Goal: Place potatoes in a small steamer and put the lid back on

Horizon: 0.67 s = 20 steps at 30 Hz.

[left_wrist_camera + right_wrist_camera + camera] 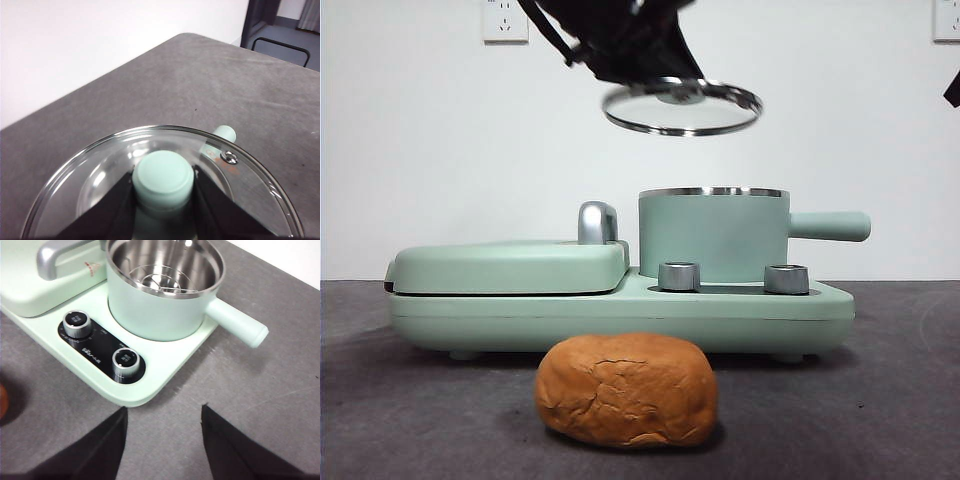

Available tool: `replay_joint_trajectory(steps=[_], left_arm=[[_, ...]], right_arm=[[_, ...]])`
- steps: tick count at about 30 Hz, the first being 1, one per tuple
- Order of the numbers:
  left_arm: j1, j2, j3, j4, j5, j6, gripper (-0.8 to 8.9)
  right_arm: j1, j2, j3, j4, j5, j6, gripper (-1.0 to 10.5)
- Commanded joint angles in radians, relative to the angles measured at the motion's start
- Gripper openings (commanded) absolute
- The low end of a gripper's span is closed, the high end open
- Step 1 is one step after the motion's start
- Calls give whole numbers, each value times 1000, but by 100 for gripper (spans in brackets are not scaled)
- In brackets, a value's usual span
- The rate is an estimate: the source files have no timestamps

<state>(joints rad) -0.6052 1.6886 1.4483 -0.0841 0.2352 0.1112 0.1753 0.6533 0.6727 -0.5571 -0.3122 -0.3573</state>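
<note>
The bread roll (pixel 626 389) lies on the surface (pixel 880 400) in front of the small steamer (pixel 713 235), well apart from it and untouched. The steamer stands open; inside shows only a bare steel rack (pixel 159 280). Its handle points away from the flat hinged cover (pixel 510 265). Above the steamer the left pincer (pixel 163 200) hangs clamped on the knob of the lid (pixel 682 106). Lowering the lid now would shut out the bread roll. The right pincer (pixel 164 440) hovers beside the steamer, spread and empty.

The left tool (pixel 163 192) clamps the lid (pixel 100 172) by its knob (mint-green) above the grey table (pixel 200 85).
</note>
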Motion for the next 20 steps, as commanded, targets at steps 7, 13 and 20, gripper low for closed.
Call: replay_joint_trajectory(steps=[7,13,20], left_arm=[[52,-164,-19,-149,-2,-35,10],[106,-338,-198,-161,-4,-57,10],[167,-572,-430,-163,-29,-114,10]], right_arm=[[76,6,18,10,-2,17,236],[161,36,18,10,-2,17,237],[276,114,18,37,-3,7,245]])
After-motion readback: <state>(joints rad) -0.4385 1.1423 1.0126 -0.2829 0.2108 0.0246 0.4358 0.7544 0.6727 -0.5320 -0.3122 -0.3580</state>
